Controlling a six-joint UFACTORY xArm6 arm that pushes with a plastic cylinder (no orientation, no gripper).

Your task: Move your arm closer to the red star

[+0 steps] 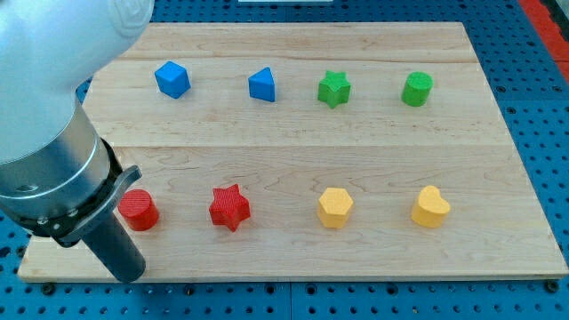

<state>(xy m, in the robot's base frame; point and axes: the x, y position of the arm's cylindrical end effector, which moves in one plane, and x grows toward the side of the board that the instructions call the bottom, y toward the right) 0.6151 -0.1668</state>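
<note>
The red star (229,207) lies on the wooden board (293,151) in the lower row, left of centre. A red cylinder (139,210) sits to its left. My dark rod comes down from the grey arm at the view's left, and my tip (131,274) rests near the board's bottom left edge, just below the red cylinder and to the lower left of the red star.
The lower row also holds a yellow hexagon (335,207) and a yellow heart (430,207). The upper row holds a blue cube (172,79), a blue triangle (262,85), a green star (333,89) and a green cylinder (416,89).
</note>
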